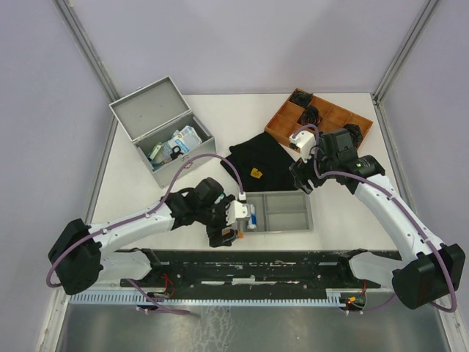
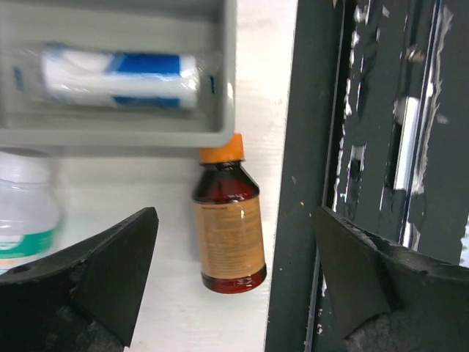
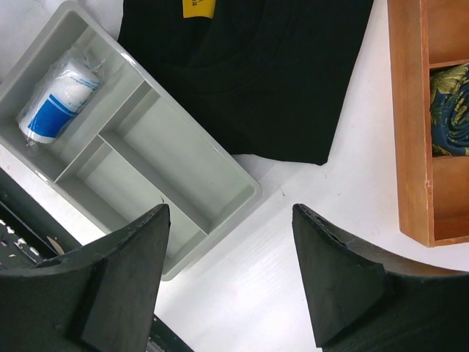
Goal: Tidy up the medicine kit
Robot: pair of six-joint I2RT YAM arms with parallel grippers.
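Silver-grey metal medicine kit, lid up, far-left on tabletop; left gripper spread over amber orange-capped bottle; right gripper spread, empty, beside grey divided plastic tray.

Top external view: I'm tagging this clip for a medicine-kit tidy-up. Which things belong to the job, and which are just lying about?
Belong to the job:
medicine kit, lid open
grey divided tray
wrapped bandage roll in the tray
amber bottle, orange cap
white bottle, green band

Probably just lying about:
black cloth
wooden divided box
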